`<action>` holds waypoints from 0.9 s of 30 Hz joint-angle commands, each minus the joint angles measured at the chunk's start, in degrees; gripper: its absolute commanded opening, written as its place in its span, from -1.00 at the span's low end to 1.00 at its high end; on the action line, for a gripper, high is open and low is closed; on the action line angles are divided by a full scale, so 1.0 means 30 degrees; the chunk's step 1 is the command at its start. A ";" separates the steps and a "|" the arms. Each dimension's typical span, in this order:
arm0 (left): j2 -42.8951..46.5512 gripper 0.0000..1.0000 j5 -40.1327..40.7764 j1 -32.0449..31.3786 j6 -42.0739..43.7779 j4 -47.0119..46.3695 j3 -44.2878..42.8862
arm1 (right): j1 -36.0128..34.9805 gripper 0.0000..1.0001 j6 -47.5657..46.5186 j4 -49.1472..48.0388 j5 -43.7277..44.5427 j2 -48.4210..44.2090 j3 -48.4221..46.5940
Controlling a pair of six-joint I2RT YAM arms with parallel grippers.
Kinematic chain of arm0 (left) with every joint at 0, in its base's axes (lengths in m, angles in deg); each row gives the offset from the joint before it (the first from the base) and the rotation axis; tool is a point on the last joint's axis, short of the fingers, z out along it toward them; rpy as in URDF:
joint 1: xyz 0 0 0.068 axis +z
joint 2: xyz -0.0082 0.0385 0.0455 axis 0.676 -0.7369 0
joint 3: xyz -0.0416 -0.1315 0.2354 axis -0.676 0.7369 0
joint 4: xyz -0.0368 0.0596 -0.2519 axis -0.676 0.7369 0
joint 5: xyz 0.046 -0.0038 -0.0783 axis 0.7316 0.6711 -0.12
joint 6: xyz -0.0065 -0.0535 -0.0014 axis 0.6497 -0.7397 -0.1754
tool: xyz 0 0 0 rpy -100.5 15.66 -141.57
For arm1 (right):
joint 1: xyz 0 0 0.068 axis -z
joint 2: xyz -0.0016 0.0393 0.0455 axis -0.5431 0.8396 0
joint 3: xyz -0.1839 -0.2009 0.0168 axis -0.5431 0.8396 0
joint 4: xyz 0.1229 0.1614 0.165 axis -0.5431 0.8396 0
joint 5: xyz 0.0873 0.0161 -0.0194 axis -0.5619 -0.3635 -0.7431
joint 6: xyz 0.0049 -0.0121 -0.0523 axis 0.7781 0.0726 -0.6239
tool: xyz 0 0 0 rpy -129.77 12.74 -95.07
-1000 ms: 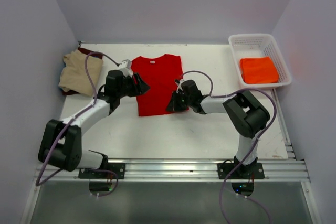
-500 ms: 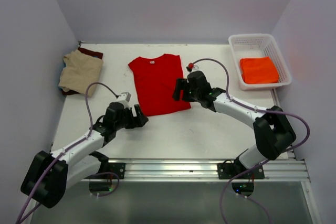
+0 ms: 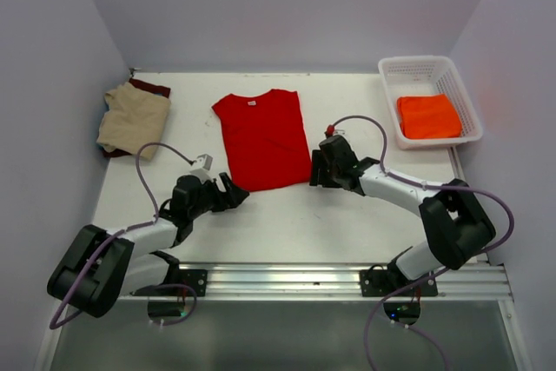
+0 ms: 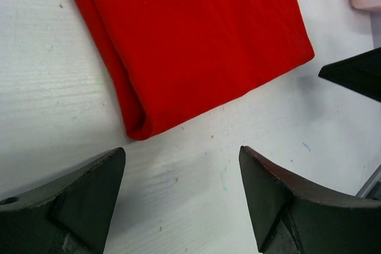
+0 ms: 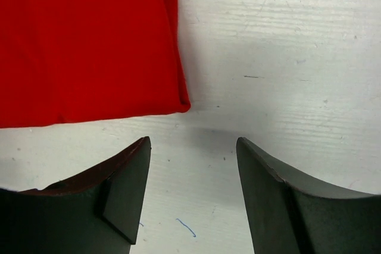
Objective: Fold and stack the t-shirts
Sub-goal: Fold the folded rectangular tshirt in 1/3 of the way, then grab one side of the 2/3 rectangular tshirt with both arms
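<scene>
Top external view: the red t-shirt (image 3: 263, 138) lies flat mid-table, neck label to the far side, its sides turned in so it forms a long narrow panel. A second ago both grippers were down on its side edges; both have since opened, the left drawing back toward the near edge and the right moving out to the right. The left gripper (image 3: 231, 195) now sits just off the near left corner and the right gripper (image 3: 314, 171) just off the near right corner. Each wrist view shows the fingers spread with only bare table (image 3: 287, 223) between them and the hem just ahead. Judgement: the lengthwise folds are done and the crosswise fold comes next. The tan t-shirt (image 3: 132, 119) rests on the maroon t-shirt (image 3: 155, 88) at far left, and the orange t-shirt (image 3: 428, 115) lies in the white basket (image 3: 417, 62).
</scene>
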State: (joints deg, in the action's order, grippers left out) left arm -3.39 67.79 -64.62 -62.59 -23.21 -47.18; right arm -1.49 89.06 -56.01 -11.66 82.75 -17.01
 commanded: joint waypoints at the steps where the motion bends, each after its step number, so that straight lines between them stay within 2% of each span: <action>1: -0.1662 0.65 -0.0733 0.0797 -0.0803 -0.1578 0.1084 | 0.0330 0.25 0.0465 -0.0785 0.0219 -0.0438 0.0555; 7: -0.3624 0.59 -0.0793 0.0975 -0.1421 -0.3455 0.1203 | 0.1091 0.23 0.0583 -0.2629 -0.1273 0.1026 0.1229; 17: -0.6821 0.38 -0.1819 0.1415 -0.2007 -0.6298 0.1290 | 0.2762 0.15 0.2133 -0.7959 -0.6635 0.3195 0.2636; 27: -0.7232 0.29 -0.2287 0.1620 -0.2065 -0.6679 0.1349 | 0.3407 0.10 0.2692 -0.8872 -0.8072 0.2552 0.4071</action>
State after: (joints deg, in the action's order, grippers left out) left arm -22.60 60.93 -60.16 -69.89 -50.42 -45.39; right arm 8.69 96.16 -85.38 -33.80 90.23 -7.41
